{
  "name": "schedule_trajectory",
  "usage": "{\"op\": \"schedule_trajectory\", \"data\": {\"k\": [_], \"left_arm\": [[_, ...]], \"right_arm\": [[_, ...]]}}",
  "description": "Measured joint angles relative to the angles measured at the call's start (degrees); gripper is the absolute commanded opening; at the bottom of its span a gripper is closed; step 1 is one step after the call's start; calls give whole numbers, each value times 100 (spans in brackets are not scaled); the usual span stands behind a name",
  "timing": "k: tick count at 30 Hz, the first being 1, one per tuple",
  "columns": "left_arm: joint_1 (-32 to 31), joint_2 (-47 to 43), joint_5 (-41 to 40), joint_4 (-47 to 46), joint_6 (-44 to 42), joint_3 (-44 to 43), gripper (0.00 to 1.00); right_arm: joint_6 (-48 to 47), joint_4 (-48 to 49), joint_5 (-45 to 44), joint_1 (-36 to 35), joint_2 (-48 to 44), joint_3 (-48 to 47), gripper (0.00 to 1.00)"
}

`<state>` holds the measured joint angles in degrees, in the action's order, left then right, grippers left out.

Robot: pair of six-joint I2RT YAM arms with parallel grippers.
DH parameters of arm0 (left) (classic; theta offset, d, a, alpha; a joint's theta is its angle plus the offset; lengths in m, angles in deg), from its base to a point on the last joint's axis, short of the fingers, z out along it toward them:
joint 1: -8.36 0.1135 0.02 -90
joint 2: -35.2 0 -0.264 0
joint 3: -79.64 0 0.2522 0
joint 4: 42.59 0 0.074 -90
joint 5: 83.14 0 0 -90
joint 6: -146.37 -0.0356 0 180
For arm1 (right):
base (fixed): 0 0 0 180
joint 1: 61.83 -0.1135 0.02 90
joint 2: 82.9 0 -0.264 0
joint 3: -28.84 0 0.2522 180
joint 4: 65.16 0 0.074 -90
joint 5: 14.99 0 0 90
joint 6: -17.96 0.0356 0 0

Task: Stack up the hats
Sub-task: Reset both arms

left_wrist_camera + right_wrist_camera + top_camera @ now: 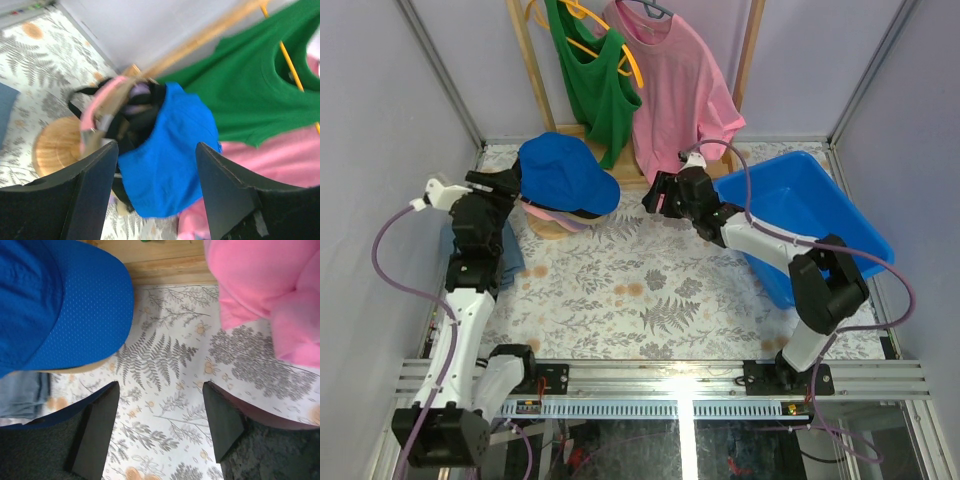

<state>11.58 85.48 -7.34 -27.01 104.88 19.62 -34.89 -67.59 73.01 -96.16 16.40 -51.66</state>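
Observation:
The hats sit in one pile at the back left, with a bright blue cap point(565, 175) on top. Pink and lavender brims point(555, 215) poke out beneath it. In the left wrist view the blue cap point(170, 160) covers a black cap point(140, 125) and a pink one point(100, 105). My left gripper point(505, 185) is at the pile's left side. It is open point(156, 150), and the blue crown shows in the gap beyond its fingers. My right gripper point(660, 195) hovers just right of the blue brim point(65, 305). It is open point(160, 390) with only tablecloth between its fingers.
A round wooden base point(57, 145) lies under the pile. A green tank top point(595, 90) and a pink T-shirt point(675, 90) hang on a wooden rack behind. A blue bin point(820, 180) stands at the right. A folded grey-blue cloth point(510, 255) lies under the left arm.

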Motion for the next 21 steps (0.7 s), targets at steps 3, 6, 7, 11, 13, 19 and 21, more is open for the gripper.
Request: {"op": "schedule_trajectory", "data": {"k": [3, 6, 7, 11, 13, 19, 21], "left_arm": [[-682, -66, -352, 2, -210, 0, 63], [-1416, -166, -767, -13, -439, 59, 63], [-1655, -225, -922, -13, -514, 118, 63], [-2599, -382, -1587, -4, -776, 337, 63], [-3228, -402, -1982, -9, -922, 411, 63], [-4605, -297, -3053, -48, -1250, 553, 64], [-4900, -240, -3338, -72, -1318, 601, 64]], "right_arm": [[-299, -398, -476, -238, -295, 2, 79], [-546, -758, -920, -361, -745, 162, 80], [-599, -835, -1064, -367, -940, 289, 80], [-728, -975, -1550, -365, -1779, 1034, 83], [-776, -1008, -1788, -367, -2208, 1427, 85], [-852, -1095, -2476, -367, -3115, 2090, 98], [-828, -1108, -2721, -365, -3320, 2190, 100]]}}
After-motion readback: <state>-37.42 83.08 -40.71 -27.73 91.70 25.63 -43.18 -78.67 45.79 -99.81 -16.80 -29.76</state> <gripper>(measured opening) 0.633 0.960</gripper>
